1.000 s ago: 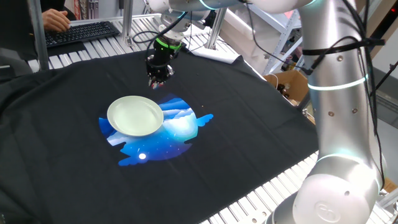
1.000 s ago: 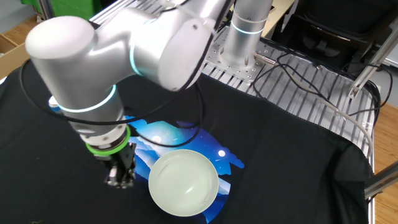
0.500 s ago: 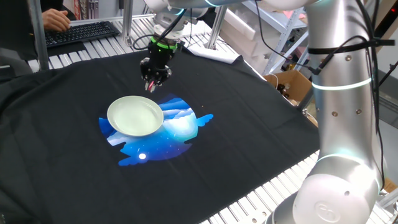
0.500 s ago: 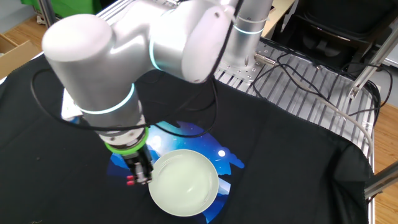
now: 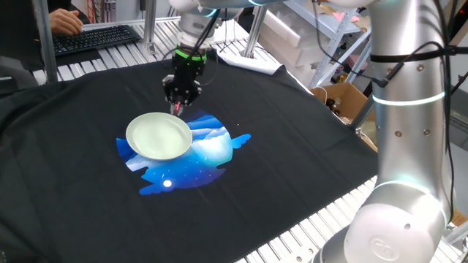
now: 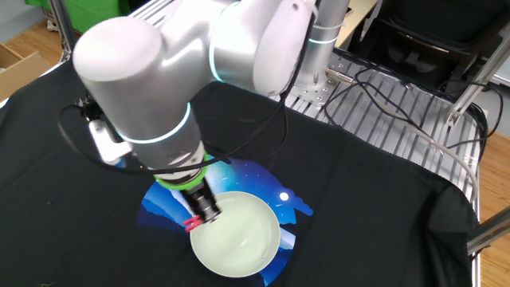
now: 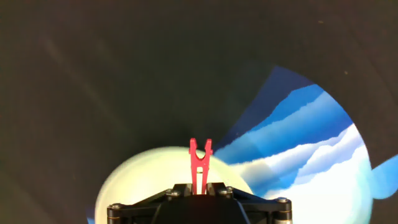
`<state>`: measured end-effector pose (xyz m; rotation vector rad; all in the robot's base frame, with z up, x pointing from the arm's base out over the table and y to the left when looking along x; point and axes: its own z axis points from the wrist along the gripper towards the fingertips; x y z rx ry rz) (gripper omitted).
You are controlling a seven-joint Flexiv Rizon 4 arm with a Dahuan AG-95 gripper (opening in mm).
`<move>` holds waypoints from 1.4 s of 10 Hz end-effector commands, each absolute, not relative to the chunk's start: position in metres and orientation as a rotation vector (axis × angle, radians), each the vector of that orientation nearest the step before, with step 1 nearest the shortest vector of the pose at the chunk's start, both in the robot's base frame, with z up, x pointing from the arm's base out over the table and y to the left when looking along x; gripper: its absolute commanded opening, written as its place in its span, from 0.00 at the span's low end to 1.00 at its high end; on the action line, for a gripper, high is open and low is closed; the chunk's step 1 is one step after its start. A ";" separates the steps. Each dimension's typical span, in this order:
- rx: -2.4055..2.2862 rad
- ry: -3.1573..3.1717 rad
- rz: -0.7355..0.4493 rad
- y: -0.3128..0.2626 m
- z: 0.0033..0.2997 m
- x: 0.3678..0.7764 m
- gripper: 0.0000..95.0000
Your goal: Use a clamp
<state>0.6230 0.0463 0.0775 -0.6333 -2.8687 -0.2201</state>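
Note:
My gripper is shut on the clamp, a tiny red plastic clip whose two open jaws point forward out of my fingers. In the hand view the clip's tip sits right at the far rim of the pale green plate. In one fixed view my gripper hangs just above the plate's far-right rim. In the other fixed view the red clamp shows at the plate's left rim, below my gripper.
The plate rests on a blue and white printed patch on a black cloth. A keyboard and a person's hand are at the far left. Cables lie on the slatted metal table beside the arm's base.
My gripper has moved with the clamp from beside the plate over to the plate's rim. The plate has not moved.

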 end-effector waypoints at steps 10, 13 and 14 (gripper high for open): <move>-0.363 -2.702 -0.220 0.082 0.081 0.563 0.00; -0.390 -2.674 -0.240 0.090 0.080 0.550 0.00; -0.395 -2.671 -0.246 0.091 0.080 0.549 0.00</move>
